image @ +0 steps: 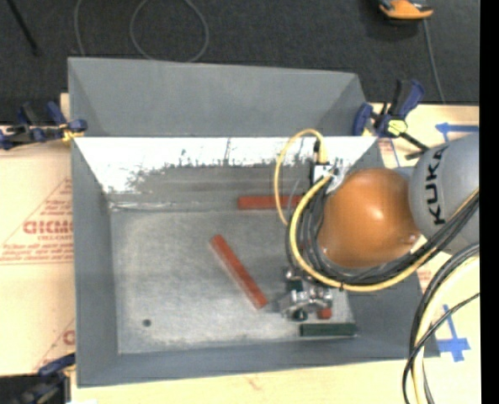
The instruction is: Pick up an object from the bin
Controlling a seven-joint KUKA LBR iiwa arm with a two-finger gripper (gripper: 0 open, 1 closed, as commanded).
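My gripper (303, 301) is low over the front right part of the bin floor, just under the orange wrist cover. A long red bar (238, 271) lies slanted on the floor, and its near end reaches almost to the gripper's left side. A dark green flat piece (327, 331) lies right in front of the gripper by the front wall. A small red bit (323, 313) shows at the gripper's right edge; whether it is held is unclear.
A second red bar (257, 202) lies along the foot of the back wall. A tiny dark speck (146, 323) sits on the floor at the front left. The arm and its cables hang over the bin's right side.
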